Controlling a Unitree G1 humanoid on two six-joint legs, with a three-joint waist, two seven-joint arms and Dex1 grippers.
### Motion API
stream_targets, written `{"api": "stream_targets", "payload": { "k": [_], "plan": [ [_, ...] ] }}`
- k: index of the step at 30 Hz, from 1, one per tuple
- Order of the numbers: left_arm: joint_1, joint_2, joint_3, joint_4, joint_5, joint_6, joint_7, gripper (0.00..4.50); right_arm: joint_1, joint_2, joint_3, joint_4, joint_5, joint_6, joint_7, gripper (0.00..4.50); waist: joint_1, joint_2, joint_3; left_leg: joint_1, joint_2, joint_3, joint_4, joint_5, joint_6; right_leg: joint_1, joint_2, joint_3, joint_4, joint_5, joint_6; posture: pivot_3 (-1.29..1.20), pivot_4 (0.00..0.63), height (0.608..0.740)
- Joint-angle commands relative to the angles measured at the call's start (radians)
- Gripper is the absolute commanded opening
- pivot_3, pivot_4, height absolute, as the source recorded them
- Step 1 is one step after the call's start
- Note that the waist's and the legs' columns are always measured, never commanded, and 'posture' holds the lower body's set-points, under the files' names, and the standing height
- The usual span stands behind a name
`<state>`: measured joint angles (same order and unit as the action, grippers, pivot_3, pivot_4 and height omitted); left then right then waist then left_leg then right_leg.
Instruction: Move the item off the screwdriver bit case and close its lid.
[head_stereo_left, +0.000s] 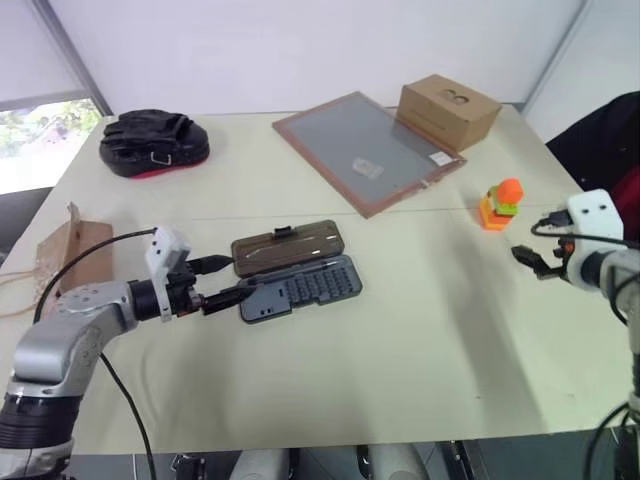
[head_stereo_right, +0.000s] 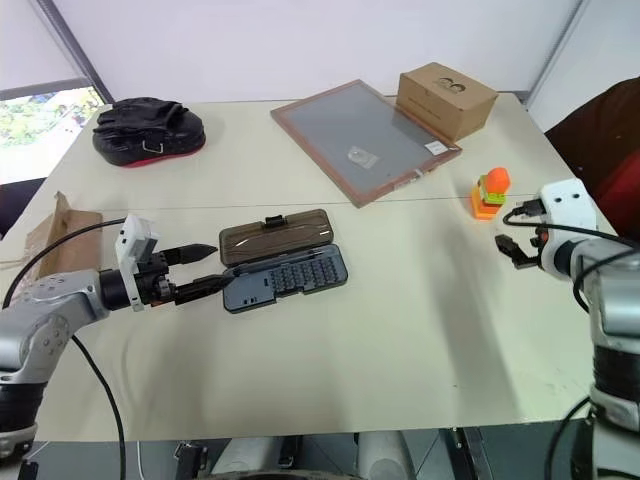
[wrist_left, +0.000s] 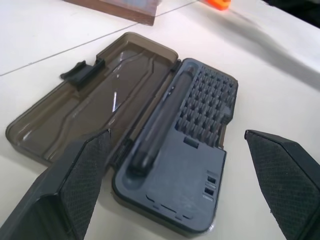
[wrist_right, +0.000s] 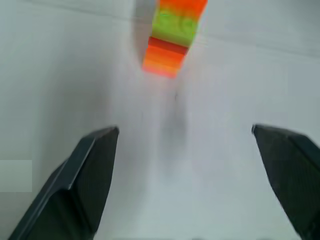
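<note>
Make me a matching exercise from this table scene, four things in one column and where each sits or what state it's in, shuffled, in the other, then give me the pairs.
Column one:
1. the item
2. the lid
3. the left pincer
4. the cardboard box

Column two:
A. lying open flat on the table beside the tray of bits
B. at the far edge of the table, next to the framed grey panel
C. standing on the bare table, off the screwdriver bit case, near the right pincer
D. open, at the end of the case

Pairs: 1-C, 2-A, 3-D, 4-B
</note>
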<state>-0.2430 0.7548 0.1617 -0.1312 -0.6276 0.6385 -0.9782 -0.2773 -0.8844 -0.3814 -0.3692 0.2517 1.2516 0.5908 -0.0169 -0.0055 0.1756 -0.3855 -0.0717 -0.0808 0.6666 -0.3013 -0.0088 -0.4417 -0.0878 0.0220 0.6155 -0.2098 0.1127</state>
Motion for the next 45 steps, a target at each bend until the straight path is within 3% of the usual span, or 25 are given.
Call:
{"api": "stream_targets", "payload": {
  "k": [1,5,8,12,16,25,33,36,43,45],
  "plan": [
    [-0.090,-0.004,-0.009,0.102,0.049,-0.078,-0.022,4.50,-0.042,-0.003,-0.101,-0.176,0.154,0.069,0.094,4.44,-0.002,0.000,0.000,0.001,0.000,0.000,0.000,0.000,0.000,0.002,0.000,0.000,0.000,0.000,0.000,0.00,0.150,0.740],
    [-0.189,-0.037,-0.048,0.261,0.151,-0.202,-0.009,4.50,-0.075,0.055,-0.088,-0.273,0.335,0.029,0.195,4.44,0.003,-0.002,0.000,0.013,0.001,-0.001,0.000,0.000,0.000,0.014,0.001,-0.001,-0.002,0.000,0.000,0.00,0.150,0.740],
    [-0.235,-0.052,-0.061,0.338,0.178,-0.246,-0.034,4.50,-0.107,0.105,0.038,-0.318,0.407,-0.020,0.217,4.44,0.002,-0.002,0.000,0.013,0.001,-0.001,0.000,-0.001,0.001,0.014,0.001,-0.002,-0.002,0.000,0.000,0.00,0.150,0.740],
    [-0.333,-0.075,-0.129,0.501,0.275,-0.383,-0.093,4.50,-0.187,0.164,0.221,-0.307,0.421,-0.086,0.209,4.44,0.005,-0.003,0.000,0.011,0.000,-0.001,0.000,0.000,0.001,0.012,-0.001,-0.002,-0.001,0.000,0.000,0.00,0.150,0.740],
    [-0.517,-0.123,-0.205,0.765,0.376,-0.534,-0.168,4.50,-0.236,0.155,0.306,-0.271,0.412,-0.144,0.222,4.44,0.017,-0.004,0.000,0.010,-0.001,-0.002,0.001,0.000,0.001,0.012,-0.001,-0.003,-0.002,0.000,0.000,0.00,0.150,0.740],
    [-0.838,-0.222,-0.309,1.330,0.604,-0.768,-0.200,4.50,-0.260,0.139,0.337,-0.223,0.385,-0.230,0.192,4.44,0.025,-0.005,0.001,0.008,-0.001,-0.001,0.001,-0.001,0.002,0.011,0.000,-0.003,-0.003,0.000,0.000,0.00,0.150,0.740],
    [-0.871,-0.259,-0.296,1.464,0.698,-0.735,-0.113,4.50,-0.163,0.156,0.270,-0.330,0.443,-0.178,0.077,4.44,0.021,-0.006,0.001,0.004,-0.001,-0.001,0.002,-0.001,0.003,0.007,0.000,-0.003,-0.001,0.000,0.001,0.00,0.150,0.740],
    [-0.868,-0.271,-0.289,1.473,0.716,-0.719,-0.096,3.63,-0.148,0.148,0.237,-0.358,0.480,-0.157,0.053,4.50,0.025,-0.006,0.000,0.004,-0.001,-0.001,0.002,-0.001,0.003,0.007,0.000,-0.003,-0.001,0.000,0.001,0.00,0.150,0.740],
    [-0.855,-0.296,-0.279,1.478,0.744,-0.711,-0.093,0.12,-0.138,0.114,0.210,-0.383,0.529,-0.133,0.018,4.50,0.028,-0.005,-0.001,0.009,-0.001,-0.001,0.002,-0.002,0.003,0.011,0.000,-0.003,0.000,0.000,0.001,0.00,0.150,0.740],
    [-0.850,-0.299,-0.277,1.478,0.757,-0.716,-0.093,0.05,-0.133,0.108,0.207,-0.385,0.539,-0.132,0.010,4.50,0.030,-0.006,-0.001,0.011,-0.001,-0.001,0.002,-0.002,0.003,0.014,0.000,-0.003,-0.001,0.000,0.001,0.00,0.150,0.740]
  ]
}}
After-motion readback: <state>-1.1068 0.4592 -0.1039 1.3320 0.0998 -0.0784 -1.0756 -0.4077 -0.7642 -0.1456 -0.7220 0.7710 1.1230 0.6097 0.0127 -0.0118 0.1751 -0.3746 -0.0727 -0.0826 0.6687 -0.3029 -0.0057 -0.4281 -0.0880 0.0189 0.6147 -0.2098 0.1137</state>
